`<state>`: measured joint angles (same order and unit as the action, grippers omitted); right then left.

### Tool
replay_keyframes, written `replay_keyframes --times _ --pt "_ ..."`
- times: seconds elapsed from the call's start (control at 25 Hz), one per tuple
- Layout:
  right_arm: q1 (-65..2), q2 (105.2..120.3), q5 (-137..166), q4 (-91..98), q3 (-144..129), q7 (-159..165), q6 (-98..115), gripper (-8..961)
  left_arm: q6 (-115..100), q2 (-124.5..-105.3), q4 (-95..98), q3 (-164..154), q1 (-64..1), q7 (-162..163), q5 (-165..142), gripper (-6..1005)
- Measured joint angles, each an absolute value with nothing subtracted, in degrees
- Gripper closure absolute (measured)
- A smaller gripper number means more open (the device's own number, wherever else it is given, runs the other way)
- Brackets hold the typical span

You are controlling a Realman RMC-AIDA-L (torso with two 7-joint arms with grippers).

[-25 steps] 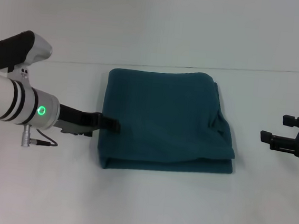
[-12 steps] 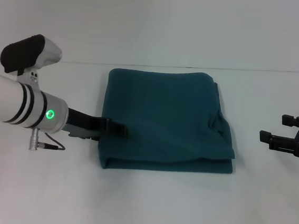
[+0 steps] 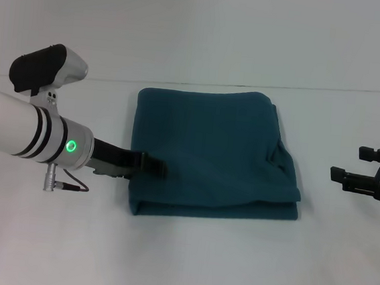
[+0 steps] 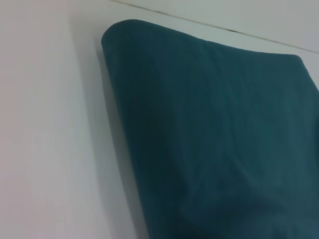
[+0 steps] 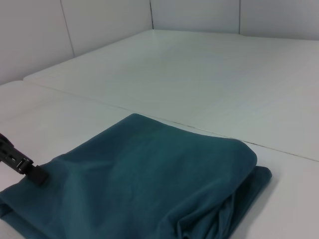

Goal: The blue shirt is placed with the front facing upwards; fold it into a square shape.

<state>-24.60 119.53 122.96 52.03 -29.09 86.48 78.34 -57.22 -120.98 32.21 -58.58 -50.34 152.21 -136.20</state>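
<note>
Head view shows the blue shirt (image 3: 212, 155) already folded into a rough square, lying flat in the middle of the white table (image 3: 185, 263) with no lettering showing. The left gripper (image 3: 153, 164) reaches low over the shirt's left edge, apparently to smooth or tuck that side (whether its fingers are open or closed cannot be told). The right gripper (image 3: 357, 169) hovers well off to the shirt's right, fingers spread apart, empty, probably parked clear.
</note>
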Motion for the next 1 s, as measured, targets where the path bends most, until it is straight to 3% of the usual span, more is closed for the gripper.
replay_keyframes --times 0.4,0.84,0.92,1.0 --pt "-24.61 119.53 122.95 52.08 -29.09 86.40 78.30 42 -56.52 -120.92 32.17 -60.00 -50.29 151.57 -137.92 286" --pt "-24.67 119.53 122.96 52.38 -29.09 86.39 78.31 42 -56.78 -121.08 32.53 -60.09 -50.27 149.99 -137.93 734" --pt "-24.69 119.53 122.95 52.38 -29.00 86.39 78.31 42 -56.92 -121.10 32.66 -60.61 -50.25 149.92 -137.93 900" --pt "-24.70 119.53 122.91 52.38 -28.85 86.40 78.29 42 -56.99 -121.15 32.86 -61.24 -50.04 149.92 -137.92 900"
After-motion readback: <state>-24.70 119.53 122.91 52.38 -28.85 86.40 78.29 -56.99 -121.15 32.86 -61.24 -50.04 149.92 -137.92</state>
